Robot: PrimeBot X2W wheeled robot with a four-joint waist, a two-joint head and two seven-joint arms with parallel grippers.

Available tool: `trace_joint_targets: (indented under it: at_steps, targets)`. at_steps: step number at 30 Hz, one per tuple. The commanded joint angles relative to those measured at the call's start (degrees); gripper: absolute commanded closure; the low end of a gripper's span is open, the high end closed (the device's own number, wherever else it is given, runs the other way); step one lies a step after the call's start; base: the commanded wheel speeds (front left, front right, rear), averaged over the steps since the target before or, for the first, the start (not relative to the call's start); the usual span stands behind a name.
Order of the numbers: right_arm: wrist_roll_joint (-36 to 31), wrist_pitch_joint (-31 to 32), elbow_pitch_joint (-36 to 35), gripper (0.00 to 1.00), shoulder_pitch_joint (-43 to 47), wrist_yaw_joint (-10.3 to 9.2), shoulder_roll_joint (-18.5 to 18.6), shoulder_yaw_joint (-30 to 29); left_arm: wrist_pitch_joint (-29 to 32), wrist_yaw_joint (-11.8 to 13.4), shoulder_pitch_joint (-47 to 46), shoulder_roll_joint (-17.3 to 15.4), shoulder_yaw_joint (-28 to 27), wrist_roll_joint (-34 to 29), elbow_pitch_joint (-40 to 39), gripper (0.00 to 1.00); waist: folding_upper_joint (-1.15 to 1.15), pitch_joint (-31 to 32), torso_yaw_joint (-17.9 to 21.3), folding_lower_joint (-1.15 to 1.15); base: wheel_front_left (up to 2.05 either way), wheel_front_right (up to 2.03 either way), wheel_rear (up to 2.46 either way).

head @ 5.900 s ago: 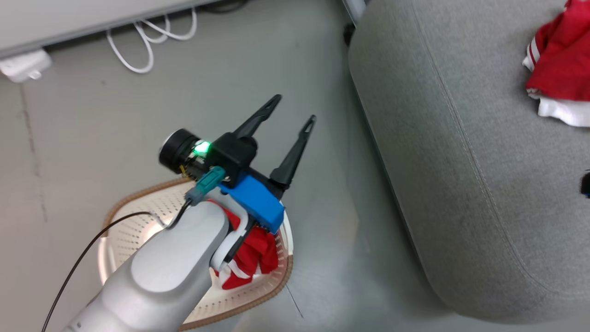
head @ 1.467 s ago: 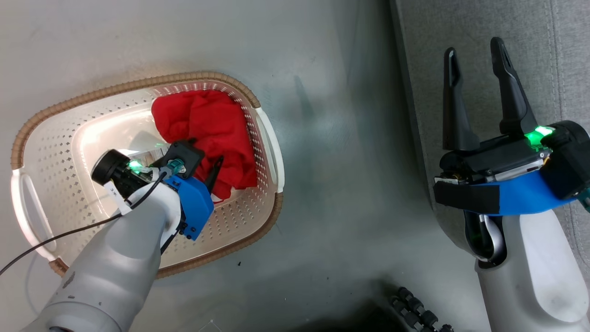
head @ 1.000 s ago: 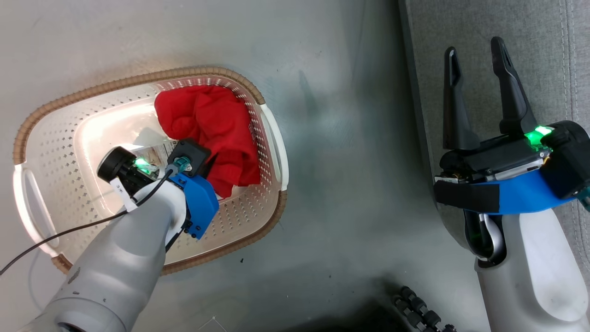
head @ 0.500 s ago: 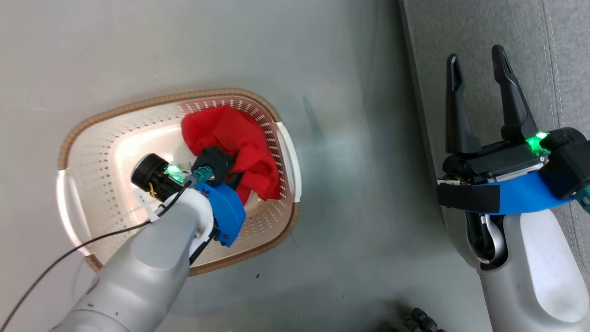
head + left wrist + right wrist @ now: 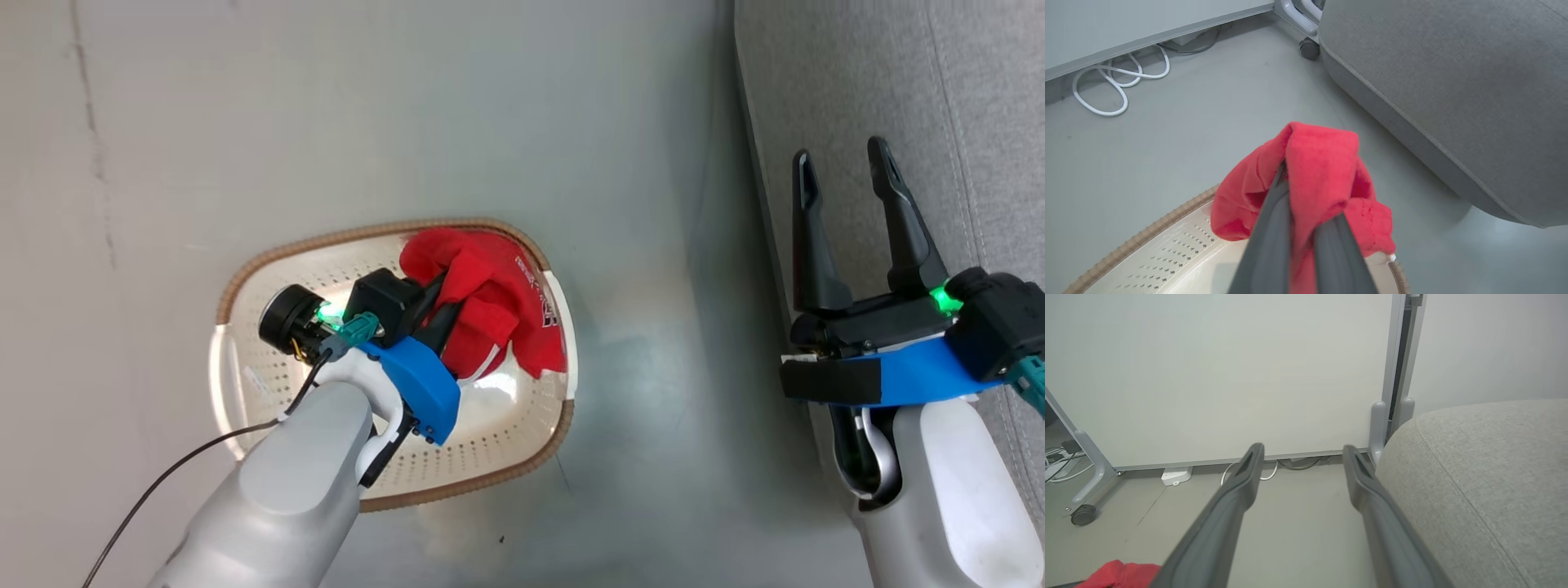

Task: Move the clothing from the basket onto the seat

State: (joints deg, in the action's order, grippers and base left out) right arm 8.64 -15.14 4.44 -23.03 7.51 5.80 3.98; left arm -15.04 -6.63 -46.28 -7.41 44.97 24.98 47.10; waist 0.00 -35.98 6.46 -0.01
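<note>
One red garment (image 5: 498, 302) hangs pinched in my closed left gripper (image 5: 441, 309) over the right end of the basket (image 5: 457, 492), and the seat (image 5: 898, 90) lies further right across the floor, where my empty right gripper (image 5: 841, 175) hovers, fingers spread wide, at its edge.

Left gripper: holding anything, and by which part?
The red garment, pinched at a bunched fold by the left gripper; the right gripper is open and empty.
</note>
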Motion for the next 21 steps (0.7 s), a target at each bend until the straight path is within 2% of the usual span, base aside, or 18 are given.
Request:
trace_joint_targets:
  at_steps: [1,13,21]
  targets:
    - [-0.1,0.0,0.2,0.00,0.7,-0.04,0.3,-0.1,-0.2,0.2,1.1,-0.3,-1.0,-0.7,-1.2,1.00,0.00,2.4,-1.5,0.01,0.00,0.00,0.00]
    - [0.3,0.0,2.5,0.00,6.6,-0.04,0.4,-1.1,-0.2,-0.2,6.8,0.6,-7.2,-6.0,-10.3,1.00,0.00,13.2,-4.7,0.01,0.00,0.00,0.00]
    - [0.5,0.0,3.7,0.00,11.2,-0.04,0.1,-1.2,-0.2,-0.6,8.8,2.0,-9.0,-6.5,-13.7,1.00,0.00,20.5,-6.0,0.01,0.00,0.00,0.00]
